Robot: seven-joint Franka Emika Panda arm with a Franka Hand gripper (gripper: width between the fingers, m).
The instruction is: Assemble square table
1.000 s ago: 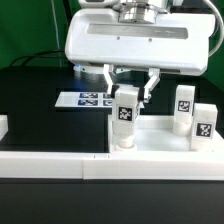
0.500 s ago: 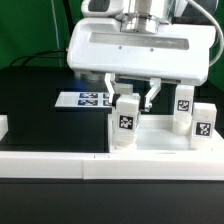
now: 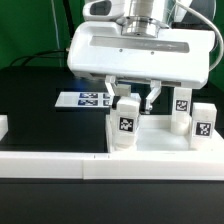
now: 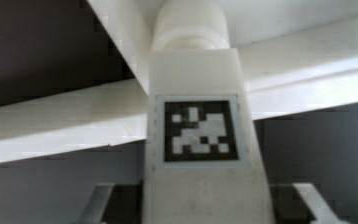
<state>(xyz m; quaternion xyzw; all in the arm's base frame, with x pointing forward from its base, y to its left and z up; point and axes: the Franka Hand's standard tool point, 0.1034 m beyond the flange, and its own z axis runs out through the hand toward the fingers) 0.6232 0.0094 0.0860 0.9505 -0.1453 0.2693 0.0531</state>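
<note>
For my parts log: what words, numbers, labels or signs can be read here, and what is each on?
No words or numbers anywhere.
Black-and-white square tag, pattern only: leg in the gripper.
Same kind of tags: two other legs.
Tags on the marker board: too small to read.

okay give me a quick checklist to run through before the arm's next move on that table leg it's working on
1. Gripper straddles the leg: ok.
2. Fingers firmly clamped on the leg: cannot tell.
3. Leg upright on the tabletop corner: ok.
4. Leg fully seated in its socket: cannot tell, base hidden.
5. Two other legs stand apart from the gripper: ok.
6. Marker board clear of the arm: ok.
</note>
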